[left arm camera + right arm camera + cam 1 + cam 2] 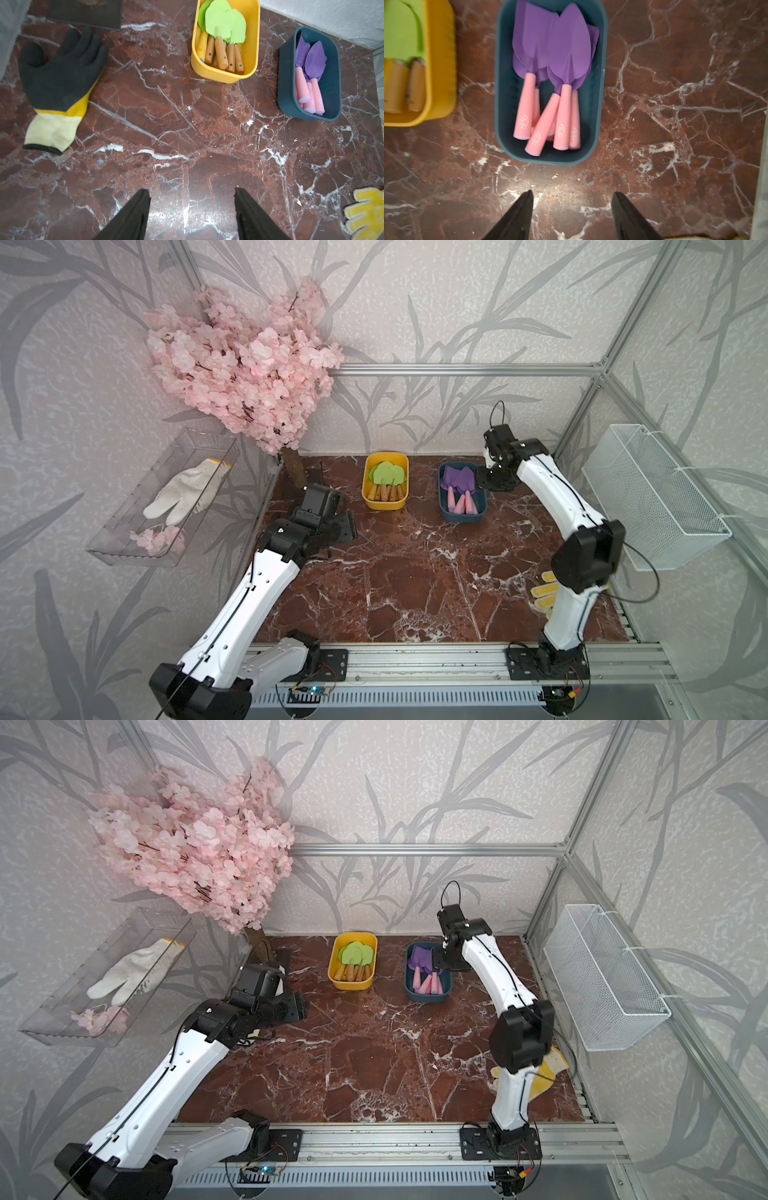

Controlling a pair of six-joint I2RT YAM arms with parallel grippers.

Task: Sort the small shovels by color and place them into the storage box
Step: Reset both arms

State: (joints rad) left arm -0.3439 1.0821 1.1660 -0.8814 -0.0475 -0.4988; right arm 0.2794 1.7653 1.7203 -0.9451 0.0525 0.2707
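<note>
- Nearest the rail, the marble surface (pixel 415 572) shows no loose shovel; only a yellow glove (pixel 545 589) lies by the right arm.
- Farther in, the left end effector (pixel 191 190) hovers over bare surface, jaws apart and empty, with a black glove (pixel 60 76) near it.
- At the back, the green shovels (pixel 387 475) lie in the yellow box (pixel 384 504) and the purple shovels (pixel 458 483) in the blue box (pixel 461 517).
- The right end effector (pixel 572 192) hangs just beside the blue box, jaws spread, gripping nothing.
- Sorting looks finished. The next move probably calls for drawing both arms clear without nudging either box.
</note>
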